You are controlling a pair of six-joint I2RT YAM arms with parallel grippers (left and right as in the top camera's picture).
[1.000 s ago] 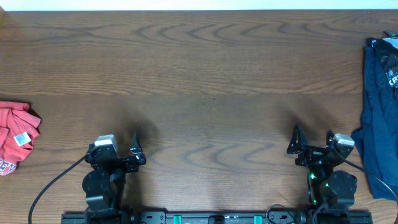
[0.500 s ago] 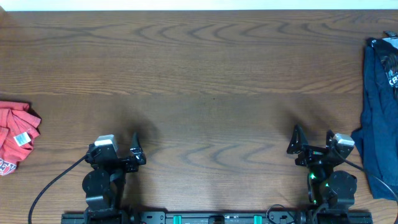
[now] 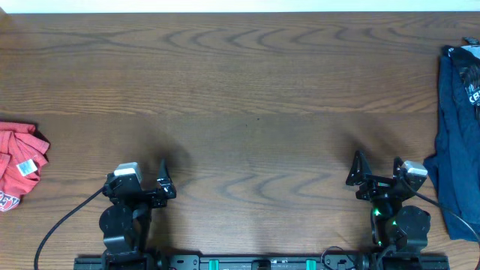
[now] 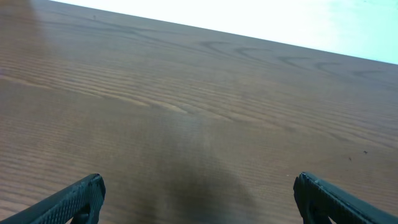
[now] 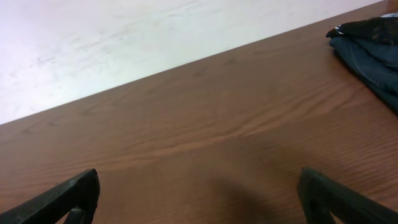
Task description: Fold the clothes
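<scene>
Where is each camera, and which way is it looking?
Overhead: above the table, looking down; left arm and right arm at the bottom, red shirt left, navy shirt right.
Left wrist: on the left arm, looking forward over wood; open jaws in the bottom corners.
Right wrist: on the right arm, looking forward; open jaws below, navy shirt top right.
Shared: overhead and right wrist both show the navy shirt.

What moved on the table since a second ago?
Nothing visibly changed. The left gripper and right gripper stay parked at the near edge, fingers open and empty. The red shirt and the navy shirt lie where they were.
</scene>
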